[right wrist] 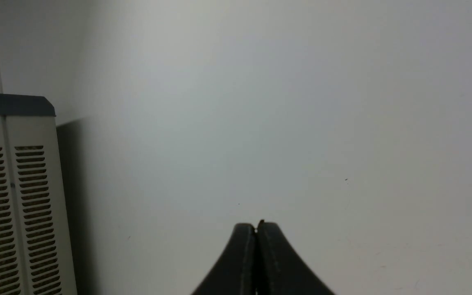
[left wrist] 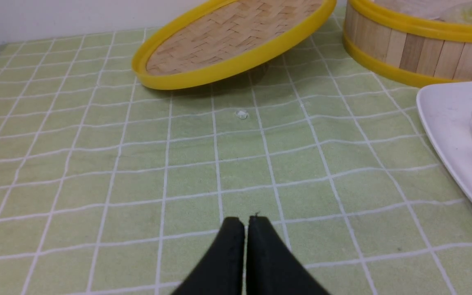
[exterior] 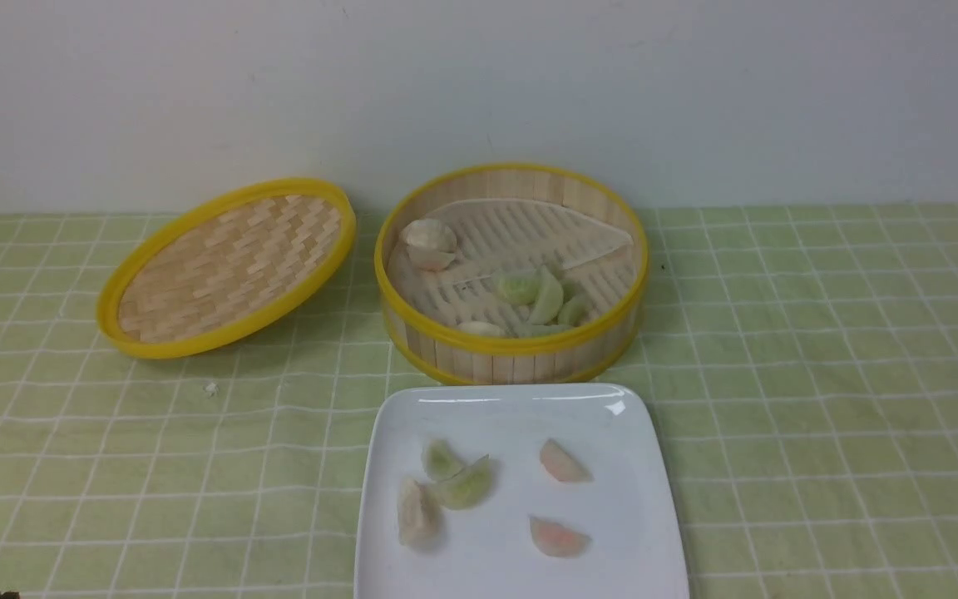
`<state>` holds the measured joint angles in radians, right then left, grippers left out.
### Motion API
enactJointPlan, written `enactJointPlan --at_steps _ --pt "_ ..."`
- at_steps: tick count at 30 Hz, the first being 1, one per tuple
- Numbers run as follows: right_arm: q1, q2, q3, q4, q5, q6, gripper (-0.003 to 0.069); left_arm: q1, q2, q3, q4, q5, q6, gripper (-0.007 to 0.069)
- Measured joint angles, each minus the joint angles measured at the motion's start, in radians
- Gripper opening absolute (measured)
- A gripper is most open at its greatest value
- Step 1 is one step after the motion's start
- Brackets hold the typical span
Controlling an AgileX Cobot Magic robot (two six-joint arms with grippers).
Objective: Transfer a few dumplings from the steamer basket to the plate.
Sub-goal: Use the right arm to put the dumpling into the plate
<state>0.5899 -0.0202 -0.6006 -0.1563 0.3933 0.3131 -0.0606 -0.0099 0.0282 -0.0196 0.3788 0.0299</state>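
Observation:
The steamer basket (exterior: 487, 362) stands mid-table with several dumplings (exterior: 541, 299) inside, green ones near its front and whitish ones (exterior: 427, 237) at its left. Just in front of it lies the white plate (exterior: 512, 416), holding several dumplings: green (exterior: 462, 485), whitish (exterior: 417, 512) and pink-orange (exterior: 562, 462). My left gripper (left wrist: 246, 221) is shut and empty, low over the green cloth, to the left of the plate (left wrist: 445, 119) and the basket (left wrist: 408, 53). My right gripper (right wrist: 256, 225) is shut and empty, facing a bare white wall, with no task objects in its view.
The woven yellow-rimmed lid (exterior: 229, 266) leans tilted to the left of the basket, also in the left wrist view (left wrist: 228, 41). A small white crumb (exterior: 211, 388) lies on the checked cloth before it. A grey vented box (right wrist: 14, 205) stands by the wall.

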Motion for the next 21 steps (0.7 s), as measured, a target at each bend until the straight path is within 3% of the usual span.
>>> enactJointPlan --at_steps 14,21 --pt "0.0 0.0 0.007 0.048 -0.005 -0.033 -0.0015 0.0 0.0 0.0 0.0 0.0 0.0 -0.0006" --pt "0.0 0.0 0.123 0.256 -0.064 -0.318 -0.0015 0.0 0.0 0.0 0.0 0.0 0.0 -0.0006"
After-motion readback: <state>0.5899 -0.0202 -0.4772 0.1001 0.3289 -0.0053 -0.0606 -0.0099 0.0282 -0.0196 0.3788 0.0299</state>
